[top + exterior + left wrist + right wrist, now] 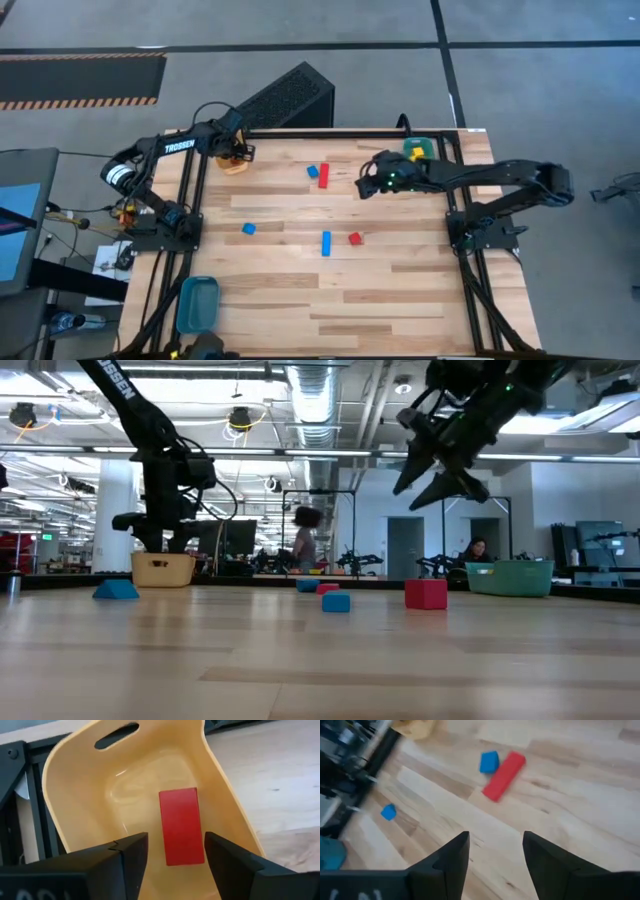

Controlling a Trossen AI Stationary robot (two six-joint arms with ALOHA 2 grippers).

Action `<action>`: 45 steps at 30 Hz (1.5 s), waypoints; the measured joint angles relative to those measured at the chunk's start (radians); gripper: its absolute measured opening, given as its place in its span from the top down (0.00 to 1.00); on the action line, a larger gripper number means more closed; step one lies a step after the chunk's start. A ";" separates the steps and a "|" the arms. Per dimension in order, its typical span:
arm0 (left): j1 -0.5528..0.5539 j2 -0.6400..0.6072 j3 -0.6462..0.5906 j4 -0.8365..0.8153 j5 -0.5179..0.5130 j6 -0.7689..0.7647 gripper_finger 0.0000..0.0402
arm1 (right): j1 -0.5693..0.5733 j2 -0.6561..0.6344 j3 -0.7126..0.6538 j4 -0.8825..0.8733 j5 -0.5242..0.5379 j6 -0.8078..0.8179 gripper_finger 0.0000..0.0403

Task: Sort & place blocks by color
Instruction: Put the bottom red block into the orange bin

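My left gripper (pixel 175 855) is open and hangs over the orange bin (pixel 235 162) at the table's far left. A red bar (pixel 182 826) lies flat on that bin's floor, below the gap between the fingers and apart from them. My right gripper (pixel 495 852) is open and raised above the table (pixel 372 183), right of a blue cube (pixel 313 172) and a red bar (pixel 324 177) that lie side by side. A blue cube (pixel 248 229), a blue bar (pixel 326 243) and a red cube (pixel 355 238) lie mid-table. A yellow block (pixel 415 153) sits in the green bin (pixel 428 143).
A blue bin (pixel 197 303) stands at the table's near left edge. A black slotted box (pixel 290 97) lies beyond the far edge. Bare wood shows across the near half of the table. People show far off in the room in the low view.
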 joint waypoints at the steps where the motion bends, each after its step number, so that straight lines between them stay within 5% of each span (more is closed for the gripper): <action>1: 0.000 -0.003 0.000 -0.004 0.000 0.002 0.54 | 0.003 0.011 -0.001 -0.002 0.000 0.007 0.47; 8: -0.035 -0.113 0.008 -0.002 0.088 0.059 0.54 | 0.062 0.054 0.000 -0.032 -0.067 0.000 0.49; 16: -0.185 -0.315 0.009 0.073 0.194 0.137 0.54 | 0.288 0.187 -0.005 -0.041 -0.103 -0.340 0.46; 23: -0.400 -0.386 0.009 0.133 0.198 0.202 0.54 | 0.369 0.290 -0.004 -0.046 -0.101 -0.590 0.42; 33: -0.617 -0.382 0.009 0.169 0.110 0.176 0.54 | 0.382 0.376 -0.004 0.043 0.003 -0.848 0.39; 45: -0.687 -0.382 0.009 0.170 0.036 0.117 0.54 | 0.327 0.405 -0.004 0.094 -0.097 -0.879 0.39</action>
